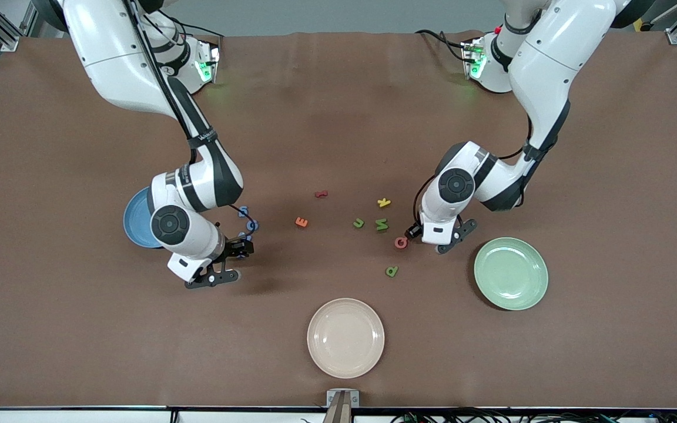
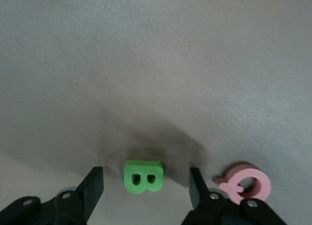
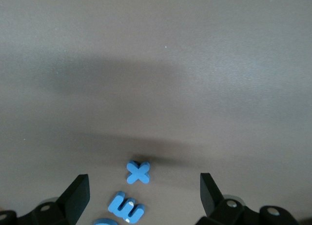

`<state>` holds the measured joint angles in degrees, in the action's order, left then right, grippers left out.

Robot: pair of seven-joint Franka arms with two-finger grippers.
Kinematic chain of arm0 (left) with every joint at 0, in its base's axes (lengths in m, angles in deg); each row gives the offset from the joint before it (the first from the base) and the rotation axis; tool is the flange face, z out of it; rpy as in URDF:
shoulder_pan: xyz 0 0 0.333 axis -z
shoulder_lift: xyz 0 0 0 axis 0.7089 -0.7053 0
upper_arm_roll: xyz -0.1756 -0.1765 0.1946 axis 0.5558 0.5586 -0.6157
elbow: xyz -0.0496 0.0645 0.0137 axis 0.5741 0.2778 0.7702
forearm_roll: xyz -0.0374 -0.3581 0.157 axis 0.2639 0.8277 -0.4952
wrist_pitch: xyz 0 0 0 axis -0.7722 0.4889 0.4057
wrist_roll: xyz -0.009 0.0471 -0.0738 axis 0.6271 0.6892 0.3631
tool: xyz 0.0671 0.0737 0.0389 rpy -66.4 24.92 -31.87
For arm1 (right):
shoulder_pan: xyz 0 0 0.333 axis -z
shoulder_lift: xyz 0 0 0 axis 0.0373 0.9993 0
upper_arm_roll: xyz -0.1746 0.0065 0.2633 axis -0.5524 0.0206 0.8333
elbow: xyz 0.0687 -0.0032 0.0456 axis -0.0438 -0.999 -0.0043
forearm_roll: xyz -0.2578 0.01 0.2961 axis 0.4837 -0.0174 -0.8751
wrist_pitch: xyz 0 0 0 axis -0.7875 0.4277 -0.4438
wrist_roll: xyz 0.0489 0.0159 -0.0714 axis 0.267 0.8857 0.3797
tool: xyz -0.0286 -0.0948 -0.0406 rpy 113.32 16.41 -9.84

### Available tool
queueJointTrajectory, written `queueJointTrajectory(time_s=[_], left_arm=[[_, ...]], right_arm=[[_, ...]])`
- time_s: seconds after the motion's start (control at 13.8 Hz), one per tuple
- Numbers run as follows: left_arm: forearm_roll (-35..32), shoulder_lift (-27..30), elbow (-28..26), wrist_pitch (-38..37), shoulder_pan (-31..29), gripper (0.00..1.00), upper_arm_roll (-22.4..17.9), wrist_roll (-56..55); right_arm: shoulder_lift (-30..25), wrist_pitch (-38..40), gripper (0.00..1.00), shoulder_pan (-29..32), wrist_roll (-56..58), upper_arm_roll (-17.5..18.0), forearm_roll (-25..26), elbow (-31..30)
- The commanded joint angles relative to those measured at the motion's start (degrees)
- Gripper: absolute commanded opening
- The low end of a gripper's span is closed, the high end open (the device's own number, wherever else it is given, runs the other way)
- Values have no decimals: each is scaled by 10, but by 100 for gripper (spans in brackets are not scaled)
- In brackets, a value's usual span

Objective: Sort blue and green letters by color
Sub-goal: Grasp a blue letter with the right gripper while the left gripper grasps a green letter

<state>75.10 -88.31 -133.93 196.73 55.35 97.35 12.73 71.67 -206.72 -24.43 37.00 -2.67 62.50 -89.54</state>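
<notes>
Three dark green letters (image 1: 381, 224) lie mid-table, one (image 1: 392, 271) nearer the front camera. A fourth, a green B (image 2: 143, 175), lies flat between the open fingers of my left gripper (image 2: 146, 188), which is low over the table beside a pink Q (image 2: 246, 182). In the front view that gripper (image 1: 418, 235) is next to the Q (image 1: 401, 242). Light blue letters (image 1: 252, 225) lie in a cluster by my right gripper (image 1: 238, 248), which is open and empty just over them. Its wrist view shows a blue X (image 3: 138, 172) and a blue E (image 3: 126, 208) between its fingers (image 3: 78, 195).
A blue plate (image 1: 134, 226) sits partly under the right arm. A green plate (image 1: 510, 273) lies toward the left arm's end. A cream plate (image 1: 345, 337) is nearest the front camera. A yellow letter (image 1: 384, 202), an orange E (image 1: 301, 222) and a red letter (image 1: 321, 194) lie mid-table.
</notes>
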Motion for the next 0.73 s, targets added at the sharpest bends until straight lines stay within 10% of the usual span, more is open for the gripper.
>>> queueJointTrajectory(time_s=[0.0, 0.29, 0.65], left_arm=[[-12, -4, 2, 4, -3, 69, 1, -15], [-12, 1, 4, -1, -7, 1, 1, -23], [-16, 68, 44, -89, -47, 0, -4, 20]], right_arm=[[12, -24, 98, -9, -4, -4, -13, -9], [38, -48, 84, -14, -5, -4, -13, -9], [37, -37, 50, -14, -4, -4, -13, -10]])
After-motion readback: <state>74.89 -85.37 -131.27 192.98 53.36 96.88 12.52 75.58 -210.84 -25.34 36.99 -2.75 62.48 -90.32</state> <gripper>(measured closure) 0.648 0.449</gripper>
